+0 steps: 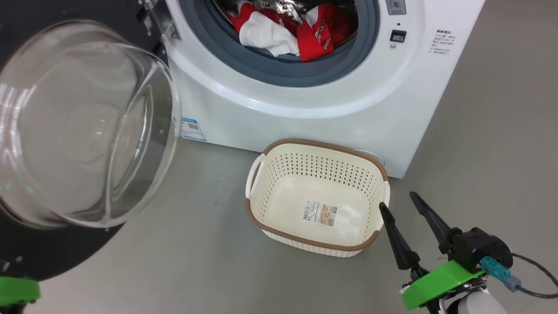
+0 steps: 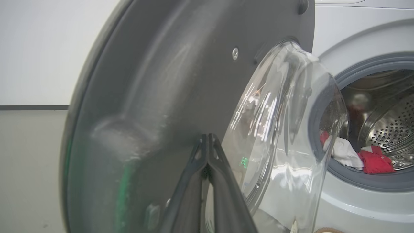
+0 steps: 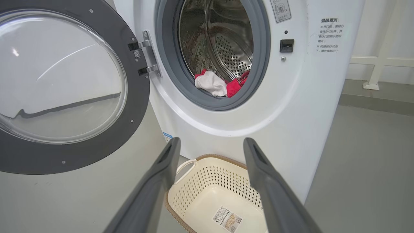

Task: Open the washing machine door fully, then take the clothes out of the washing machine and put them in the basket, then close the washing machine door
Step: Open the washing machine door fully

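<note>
The washing machine door (image 1: 83, 122) stands swung open at the left, its clear glass bowl facing me. In the left wrist view my left gripper (image 2: 208, 137) is shut, its tips at the door's (image 2: 168, 84) dark inner face beside the glass. Red and white clothes (image 1: 287, 30) lie at the front of the drum of the white washing machine (image 1: 305, 100). The cream basket (image 1: 324, 145) sits empty on the floor before it. My right gripper (image 1: 399, 201) hangs open just right of the basket. From the right wrist, that gripper (image 3: 210, 144) frames the basket (image 3: 216, 181), with the clothes (image 3: 216, 85) above.
Grey floor spreads to the right of the machine and in front of the basket. A black cable (image 1: 536, 270) trails from my right wrist. A white railing (image 3: 375, 64) stands by the wall, right of the machine. The door hinge (image 3: 147, 53) sits left of the drum opening.
</note>
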Tool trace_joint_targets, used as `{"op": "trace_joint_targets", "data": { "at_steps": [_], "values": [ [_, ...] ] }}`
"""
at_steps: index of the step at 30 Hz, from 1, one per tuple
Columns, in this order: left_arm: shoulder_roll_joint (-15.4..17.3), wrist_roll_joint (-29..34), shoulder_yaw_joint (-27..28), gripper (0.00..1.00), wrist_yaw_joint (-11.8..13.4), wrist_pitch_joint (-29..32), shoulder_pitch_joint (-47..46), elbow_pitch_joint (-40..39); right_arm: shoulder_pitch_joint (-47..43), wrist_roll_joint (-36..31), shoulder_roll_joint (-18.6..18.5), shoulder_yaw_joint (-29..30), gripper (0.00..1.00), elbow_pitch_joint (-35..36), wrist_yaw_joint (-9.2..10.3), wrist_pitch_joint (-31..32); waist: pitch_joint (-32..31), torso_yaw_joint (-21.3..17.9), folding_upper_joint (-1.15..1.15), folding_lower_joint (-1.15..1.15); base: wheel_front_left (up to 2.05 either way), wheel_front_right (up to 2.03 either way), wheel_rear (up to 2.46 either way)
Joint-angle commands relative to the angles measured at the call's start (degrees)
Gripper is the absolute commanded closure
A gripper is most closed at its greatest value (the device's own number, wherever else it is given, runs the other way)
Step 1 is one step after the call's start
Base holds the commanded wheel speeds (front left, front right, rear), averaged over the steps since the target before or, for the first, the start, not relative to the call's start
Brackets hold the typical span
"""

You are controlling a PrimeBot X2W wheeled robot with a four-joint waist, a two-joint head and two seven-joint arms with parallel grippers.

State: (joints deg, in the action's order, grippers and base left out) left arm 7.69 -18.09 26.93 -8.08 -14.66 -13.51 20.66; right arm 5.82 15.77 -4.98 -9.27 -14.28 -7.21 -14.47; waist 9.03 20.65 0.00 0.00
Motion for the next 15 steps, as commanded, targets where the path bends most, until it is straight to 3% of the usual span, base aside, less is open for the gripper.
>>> {"op": "trace_joint_targets", "data": {
  "at_steps": [1,15],
  "values": [
    [3.7,0.8,3.2,1.0,0.6,-0.3,-2.6,-0.2,2.2,-0.9,-0.2,-1.0,0.0,1.7,-0.28,-0.5,0.8,-0.3,0.0,0.0,0.0,0.0,0.0],
    [11.3,1.2,8.2,1.0,0.6,-0.3,-10.6,10.8,3.6,-2.0,-0.8,-0.8,0.0,2.5,-0.28,-0.5,4.8,-1.4,0.0,0.0,0.0,0.0,0.0]
  ]
}}
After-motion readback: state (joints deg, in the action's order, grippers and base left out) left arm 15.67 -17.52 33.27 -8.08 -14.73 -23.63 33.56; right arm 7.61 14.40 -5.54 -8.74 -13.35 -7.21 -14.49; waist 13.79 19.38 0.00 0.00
